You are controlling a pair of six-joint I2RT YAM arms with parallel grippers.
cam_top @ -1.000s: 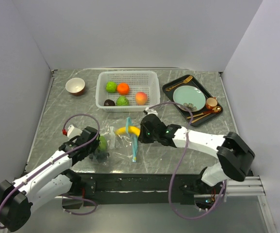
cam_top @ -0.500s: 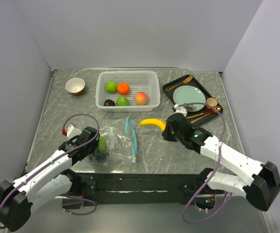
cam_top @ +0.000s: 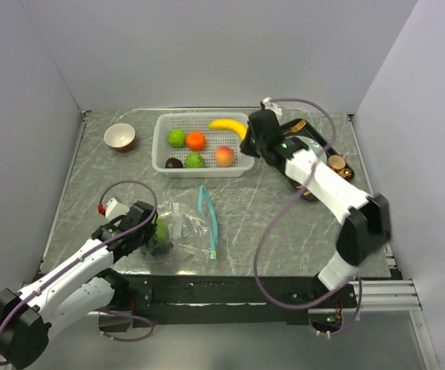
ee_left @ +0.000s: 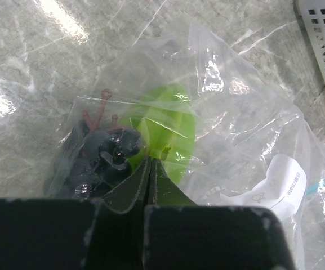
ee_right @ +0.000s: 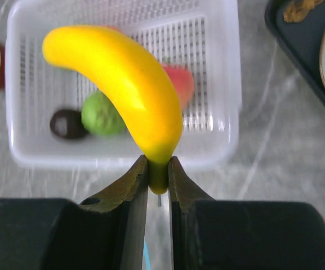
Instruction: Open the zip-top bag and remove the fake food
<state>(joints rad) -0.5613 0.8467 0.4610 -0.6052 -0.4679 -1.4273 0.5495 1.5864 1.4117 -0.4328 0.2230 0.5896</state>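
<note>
Right gripper (ee_right: 159, 169) pinches the yellow banana (ee_right: 117, 73) over the white basket (ee_right: 230, 67), release likely next; left gripper (ee_left: 150, 169) clamps the zip-top bag (ee_left: 246, 118).

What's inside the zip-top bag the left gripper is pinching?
The zip-top bag holds a green fruit and dark grapes with a reddish stem. Anything beneath them or behind the left gripper is hidden.

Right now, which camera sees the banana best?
The right wrist camera: the banana fills it, pinched at one end by the right gripper. The top camera shows it tiny. The left wrist camera misses it.
</note>
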